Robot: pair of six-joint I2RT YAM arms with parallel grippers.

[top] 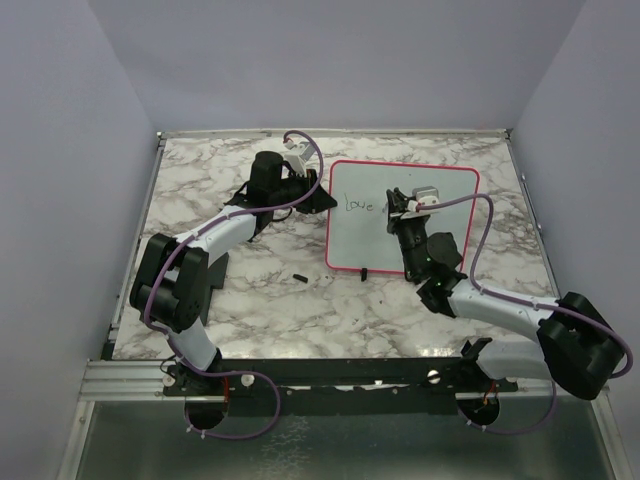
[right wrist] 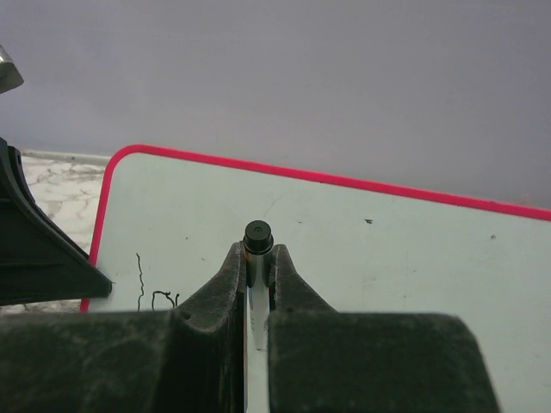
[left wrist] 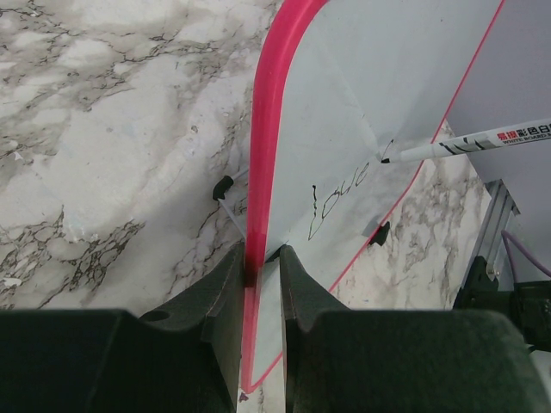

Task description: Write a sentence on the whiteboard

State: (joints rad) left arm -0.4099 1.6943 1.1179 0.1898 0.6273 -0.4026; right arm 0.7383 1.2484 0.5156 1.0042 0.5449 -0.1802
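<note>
The whiteboard (top: 430, 225), white with a red-pink frame, lies at the right middle of the marble table. My left gripper (top: 322, 195) is shut on its left edge; in the left wrist view (left wrist: 261, 258) the pink frame (left wrist: 267, 129) sits between the jaws. My right gripper (top: 398, 205) is over the board, shut on a white marker (right wrist: 257, 237). The marker (left wrist: 482, 142) has its tip on the board just past the dark handwriting. The sentence (top: 358, 204) reads "Love" and the first stroke of a next letter, seen in the left wrist view (left wrist: 340, 194). Its start shows in the right wrist view (right wrist: 155, 288).
A black clip (top: 364, 272) sits on the board's near edge. A small black piece (top: 299, 276) lies on the table just left of the board's near corner. Grey walls close the back and sides. A metal rail (top: 330, 370) runs along the near edge.
</note>
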